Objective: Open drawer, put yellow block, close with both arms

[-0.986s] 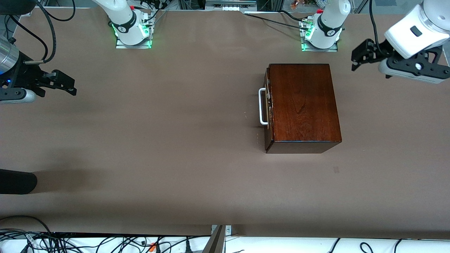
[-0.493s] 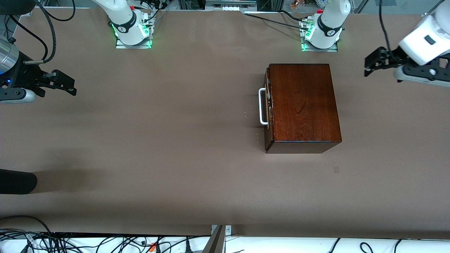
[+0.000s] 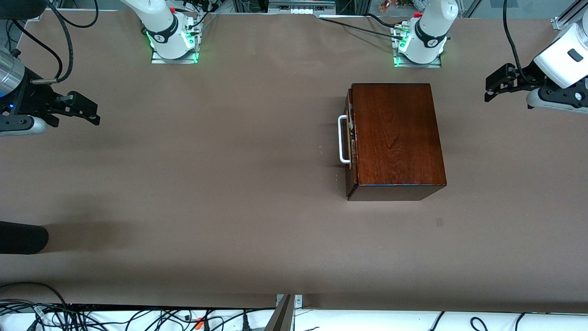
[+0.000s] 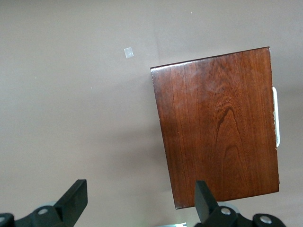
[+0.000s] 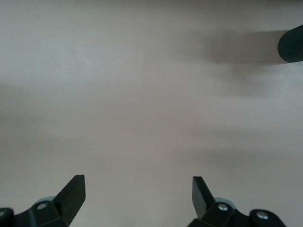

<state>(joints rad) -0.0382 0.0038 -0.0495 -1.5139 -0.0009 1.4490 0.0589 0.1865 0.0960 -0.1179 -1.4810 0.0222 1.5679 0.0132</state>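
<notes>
The dark mahogany box (image 3: 395, 138) stands on the table toward the left arm's end. Its drawer is pushed in, and the white bar handle (image 3: 342, 139) faces the right arm's end. From the left wrist I look down on the box (image 4: 218, 127) and the handle (image 4: 275, 116). My left gripper (image 3: 494, 87) hangs open and empty over bare table at the left arm's end, apart from the box; the left wrist view shows it (image 4: 141, 198) the same. My right gripper (image 3: 89, 110) waits open and empty over the right arm's end, as its wrist view (image 5: 138, 194) confirms. The yellow block is out of view.
A black rounded object (image 3: 20, 238) juts over the table edge at the right arm's end and also shows in the right wrist view (image 5: 291, 45). A small tape mark (image 3: 439, 222) lies nearer the front camera than the box. Cables (image 3: 138, 317) run below the front edge.
The left gripper has drawn away from the box toward the left arm's end of the table. The right arm and the box have not moved.
</notes>
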